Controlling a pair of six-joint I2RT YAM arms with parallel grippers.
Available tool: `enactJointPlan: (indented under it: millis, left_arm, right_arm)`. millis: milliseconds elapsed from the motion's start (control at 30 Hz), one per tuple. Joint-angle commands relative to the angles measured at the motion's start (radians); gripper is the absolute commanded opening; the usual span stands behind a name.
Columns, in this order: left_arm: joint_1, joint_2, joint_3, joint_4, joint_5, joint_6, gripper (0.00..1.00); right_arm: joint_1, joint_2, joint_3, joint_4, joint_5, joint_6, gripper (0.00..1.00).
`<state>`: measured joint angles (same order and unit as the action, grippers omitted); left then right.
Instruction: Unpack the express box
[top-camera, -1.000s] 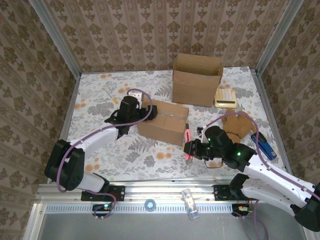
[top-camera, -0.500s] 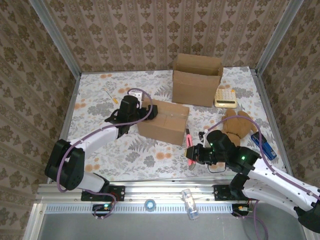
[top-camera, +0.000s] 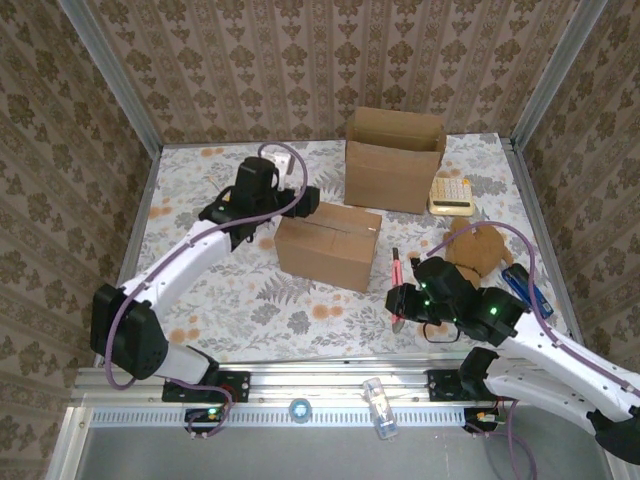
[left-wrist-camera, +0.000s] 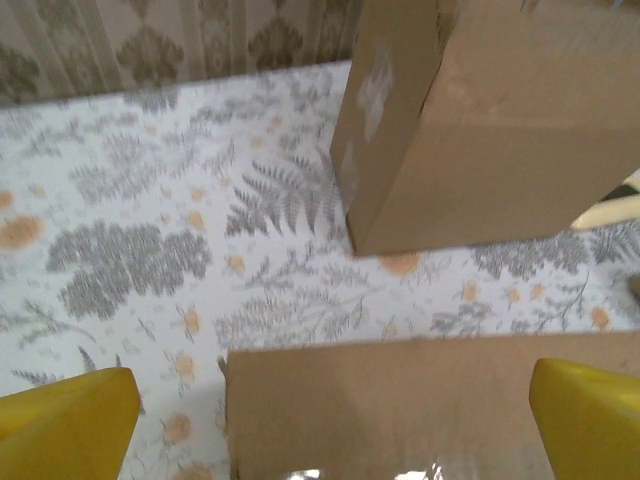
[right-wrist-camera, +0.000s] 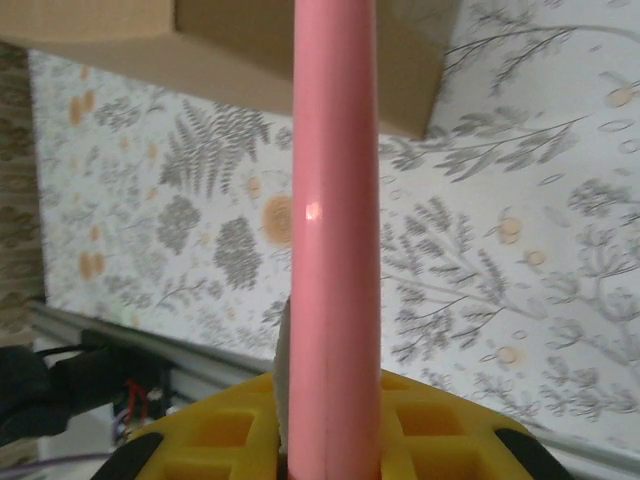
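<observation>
The box (top-camera: 328, 245) sits shut in the middle of the worktop (top-camera: 250, 300) with its taped seam uncut, so the job looks to be at the opening step. The left tool (top-camera: 300, 205) hangs over the box's far-left end with its 2 fingers (left-wrist-camera: 65, 430) spread wide. In the wrist view 1 finger stands at each side of the lid, and neither touches anything. The right tool (top-camera: 402, 300) is clamped on a pink stick (right-wrist-camera: 335, 200), likely a cutter, held near the box's right end but apart from it. Next, I judge, the left tool must drop and steady the box. The right one must then bring the stick's tip onto the seam and draw it along, shallow enough to spare what lies inside. Whether a blade is out is hard to tell: the tip is too small from above and runs out of the wrist picture. The contents are hidden, and the left wrist view cuts the lid off at its lower edge, with just a glint of tape.
</observation>
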<state>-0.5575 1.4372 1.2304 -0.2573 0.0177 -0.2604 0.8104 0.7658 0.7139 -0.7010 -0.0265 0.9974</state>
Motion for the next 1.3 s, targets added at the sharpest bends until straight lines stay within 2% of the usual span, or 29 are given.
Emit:
enactJointPlan:
  millis: [0,167,333,633,900,1267]
  left_arm:
    - [0.037,0.062,0.104,-0.091,-0.003,0.058,0.98]
    - [0.109,0.251,0.253,-0.128,0.042,0.082,0.95]
    - [0.17,0.439,0.385,-0.148,0.072,0.099,0.92]
    - [0.176,0.541,0.444,-0.172,0.104,0.123,0.91]
    - [0.173,0.489,0.274,-0.121,0.122,0.124,0.89]
    - [0.168,0.237,-0.05,-0.031,0.067,0.039,0.88]
  right_arm:
    - [0.007,0.036,0.046,-0.06,0.152,-0.024,0.0]
    - [0.016,0.12,0.069,-0.055,0.229,-0.007,0.0]
    - [0.03,0.209,0.06,0.017,0.239,0.033,0.0]
    - [0.043,0.36,0.085,0.114,0.261,0.081,0.0]
    - [0.018,0.479,0.165,0.151,0.287,0.051,0.0]
    - [-0.089,0.558,0.239,0.208,0.251,-0.048,0.0]
